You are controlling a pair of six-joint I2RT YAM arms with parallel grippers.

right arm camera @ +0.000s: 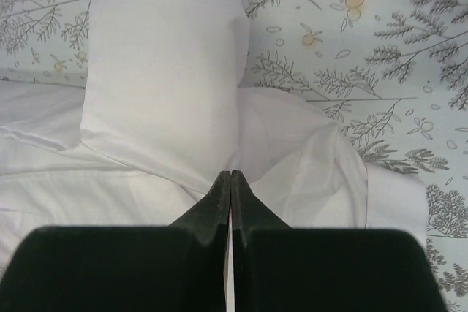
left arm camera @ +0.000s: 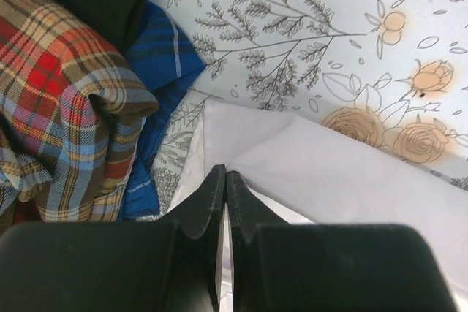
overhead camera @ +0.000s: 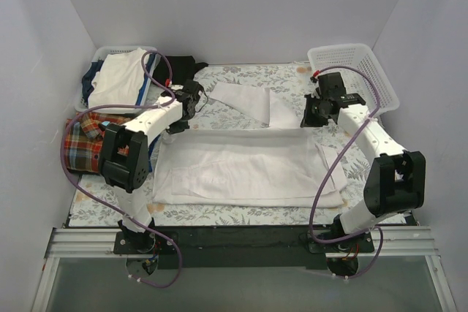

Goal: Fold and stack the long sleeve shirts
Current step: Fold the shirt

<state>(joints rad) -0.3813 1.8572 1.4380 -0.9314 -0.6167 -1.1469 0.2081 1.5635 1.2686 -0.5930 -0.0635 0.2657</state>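
- White shirt [overhead camera: 241, 169]: plain thin fabric, folded into a broad band with its far edge held up off the desk [overhead camera: 252, 71]. Its far edge runs between the left gripper [overhead camera: 191, 100] and the right gripper [overhead camera: 316, 111]. One sleeve [overhead camera: 248, 100] angles away beyond them.
- Plaid shirt [overhead camera: 82, 140]: red, orange and blue, crumpled in a heap left of the left gripper.

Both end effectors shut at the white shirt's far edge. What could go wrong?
The left end effector and right end effector are shut at the edge of the white shirt. They pinch the thin fabric, but the lift may slip or take one layer.
The sleeve lies spread beyond that edge; a fold could drag it askew.
The plaid shirt sits bunched beside the left arm; a swing might snag it.
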